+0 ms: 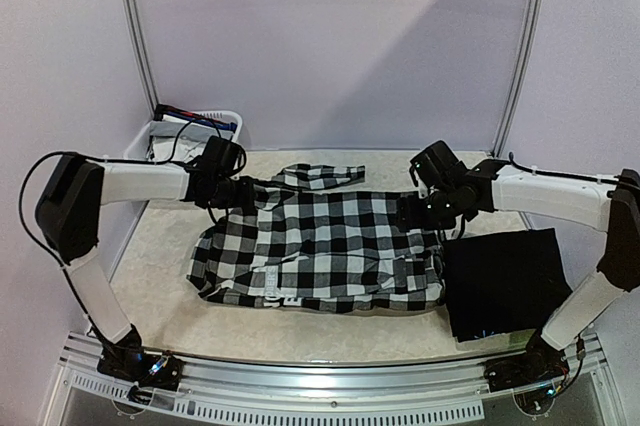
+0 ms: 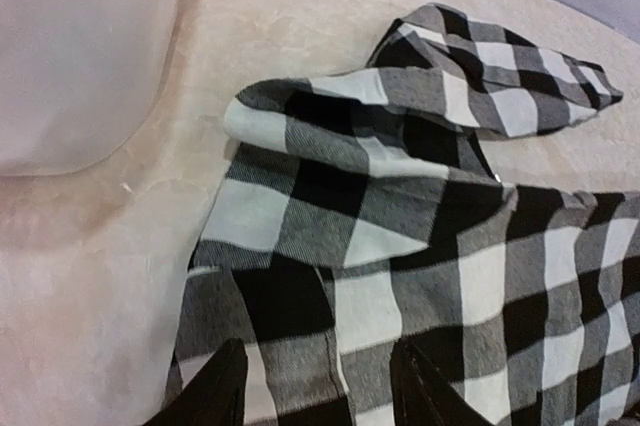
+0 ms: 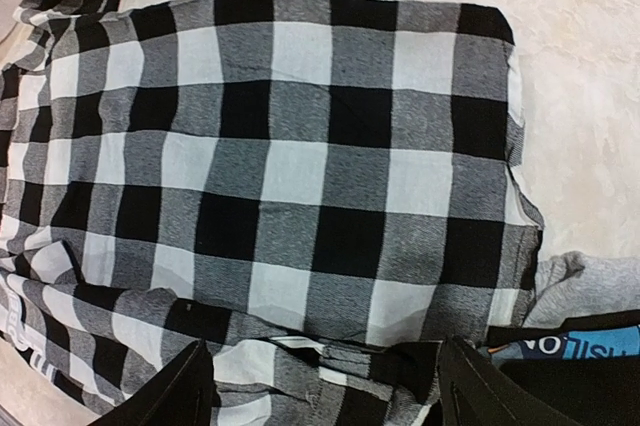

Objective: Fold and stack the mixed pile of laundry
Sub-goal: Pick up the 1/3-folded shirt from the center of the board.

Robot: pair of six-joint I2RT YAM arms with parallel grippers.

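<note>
A black-and-white checkered shirt (image 1: 320,246) lies spread flat across the middle of the table, one sleeve (image 1: 320,176) bunched at its far edge. My left gripper (image 1: 238,192) is half open just above the shirt's far left corner (image 2: 330,246), its fingers (image 2: 215,391) apart over the cloth. My right gripper (image 1: 422,212) is open above the shirt's right edge (image 3: 300,196). A folded black piece (image 1: 505,281) lies at the right, and the right wrist view shows its edge with white letters on blue (image 3: 570,346) and some grey cloth (image 3: 580,281).
A white plastic basket (image 1: 165,136) with garments stands at the far left corner; its wall (image 2: 80,56) fills the left wrist view's upper left. Curtain walls close the back and sides. The table's metal front rail (image 1: 320,386) runs along the near edge.
</note>
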